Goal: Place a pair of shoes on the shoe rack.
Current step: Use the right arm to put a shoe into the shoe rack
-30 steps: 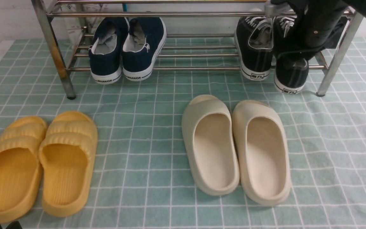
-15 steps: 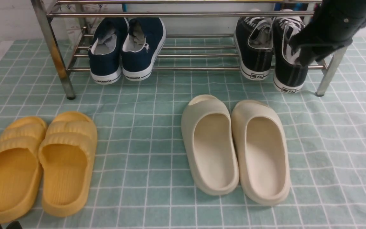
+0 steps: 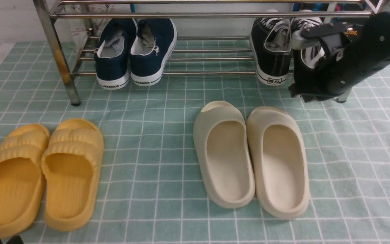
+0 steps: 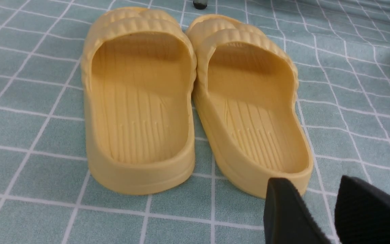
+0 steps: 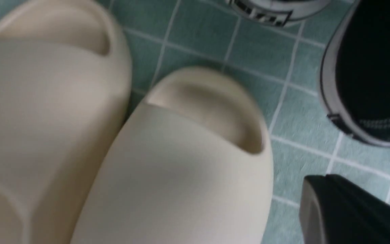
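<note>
The right pincer is hanging clenched and empty just in front of the shoe rack, its arm blocking part of our sight of the pair of shoes; the left pincer is hovering part open near the yellow slippers, grasping nothing.

We are judging the task nearly finished: the left black sneaker is sitting on the rack's bottom bars, heel towards us; the right black sneaker is lying just beside it, its laces showing above the arm; in the right wrist view its heel is jutting out over the checked cloth, and we cannot tell whether it is sitting fully on the bars. What is remaining, we are guessing, is at most a nudge inward and clearing the arm.

The bottom tier is also holding the navy slip-ons towards its left end; what the upper tier is carrying is cut off from view; the cream slippers are lying on the cloth, off the rack.
</note>
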You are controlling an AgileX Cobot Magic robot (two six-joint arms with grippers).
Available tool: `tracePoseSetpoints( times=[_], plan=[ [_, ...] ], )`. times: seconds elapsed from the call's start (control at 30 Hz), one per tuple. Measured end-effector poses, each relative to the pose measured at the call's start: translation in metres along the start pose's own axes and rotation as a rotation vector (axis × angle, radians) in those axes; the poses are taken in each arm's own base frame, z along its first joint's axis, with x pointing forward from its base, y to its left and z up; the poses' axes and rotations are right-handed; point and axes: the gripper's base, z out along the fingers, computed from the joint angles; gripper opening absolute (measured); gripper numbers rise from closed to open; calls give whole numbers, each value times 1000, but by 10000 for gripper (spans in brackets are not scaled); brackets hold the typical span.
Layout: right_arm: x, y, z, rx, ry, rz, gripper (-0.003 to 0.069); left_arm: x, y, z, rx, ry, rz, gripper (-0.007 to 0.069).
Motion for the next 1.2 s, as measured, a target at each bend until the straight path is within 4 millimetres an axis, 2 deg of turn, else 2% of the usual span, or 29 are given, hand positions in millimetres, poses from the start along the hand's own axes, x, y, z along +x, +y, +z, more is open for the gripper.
tracePoseSetpoints(
  times=[0.13,0.47,0.67,0.83,0.97,1.03,1.07,1.13,1.2],
  plan=[
    [-11,-7,3,75,-16,7,-2,0,0,0,0,0,0,239],
    [-47,-15,-7,175,-90,13,0,0,0,0,0,0,0,239],
    [-50,-16,4,184,-54,16,1,0,0,0,0,0,0,239],
    [-51,-16,3,191,-33,17,4,0,0,0,0,0,0,239],
    [-50,-16,-8,196,-10,12,6,0,0,0,0,0,0,239],
    [-51,-15,-22,183,-4,-2,16,0,0,0,0,0,0,239],
    [-51,-15,-24,181,-4,-5,20,0,0,0,0,0,0,239],
    [-53,-12,-37,154,-6,-18,55,0,0,0,0,0,0,239],
    [-52,-10,-42,130,9,-24,104,0,0,0,0,0,0,239]
  ],
)
